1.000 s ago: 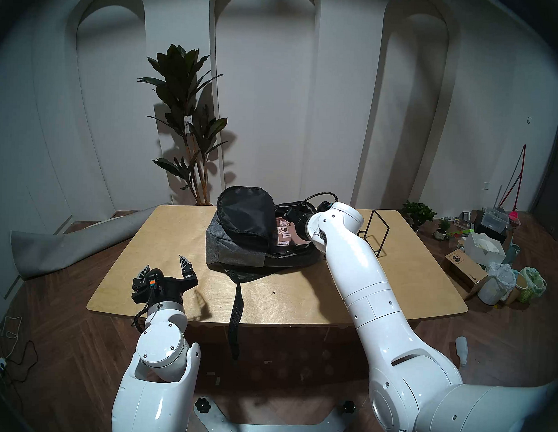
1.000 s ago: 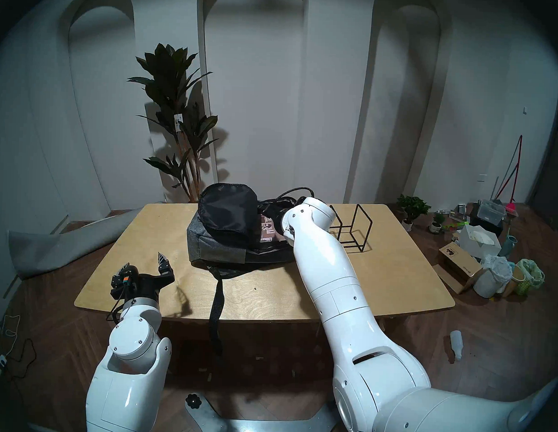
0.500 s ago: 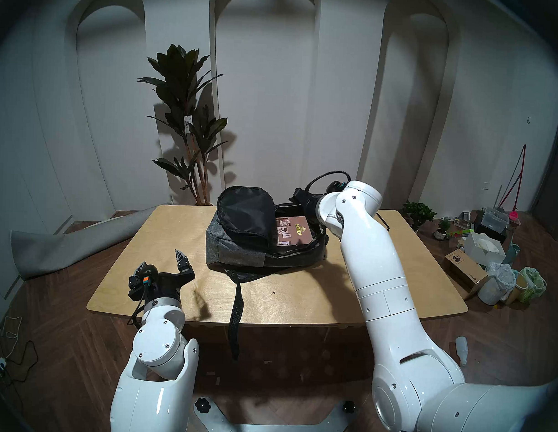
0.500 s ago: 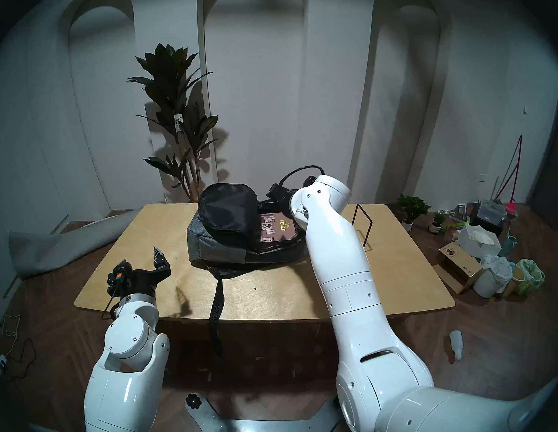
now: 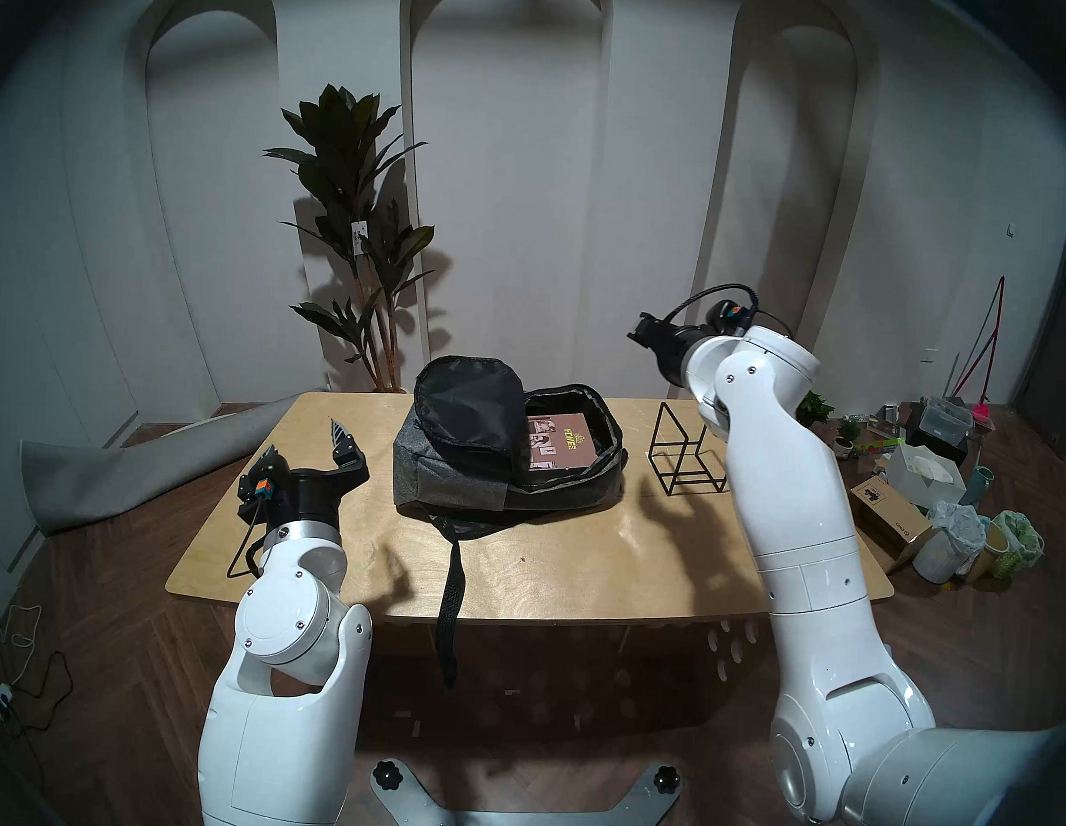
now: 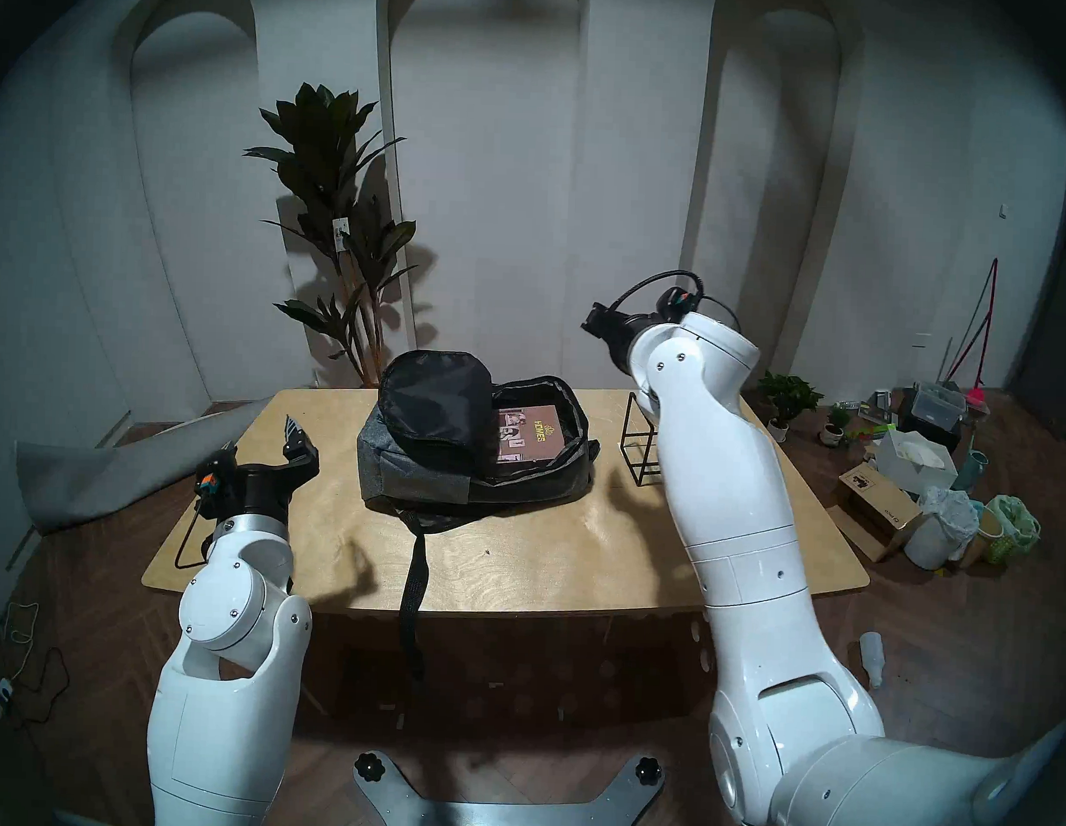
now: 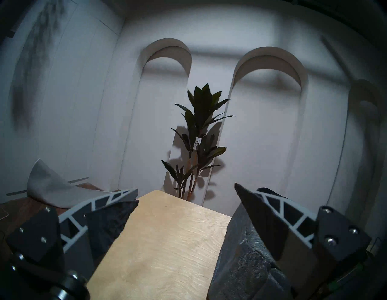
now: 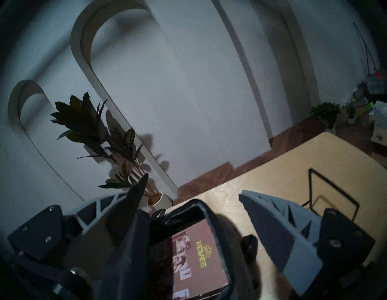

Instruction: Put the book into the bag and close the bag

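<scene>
Wooden table [image 5: 573, 562], book [image 5: 562, 449] inside bag [image 5: 456, 479], both claws wide open, empty

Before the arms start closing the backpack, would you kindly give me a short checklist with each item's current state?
1. Book lies flat inside the backpack: ok.
2. Flap folded down over the opening: not ok, it stands open.
3. Right gripper empty, above the bag: ok.
4. Left gripper open beside the bag: ok.
5. Zipper pull located: cannot tell.
6. Wire stand apart from the bag: ok.
</scene>
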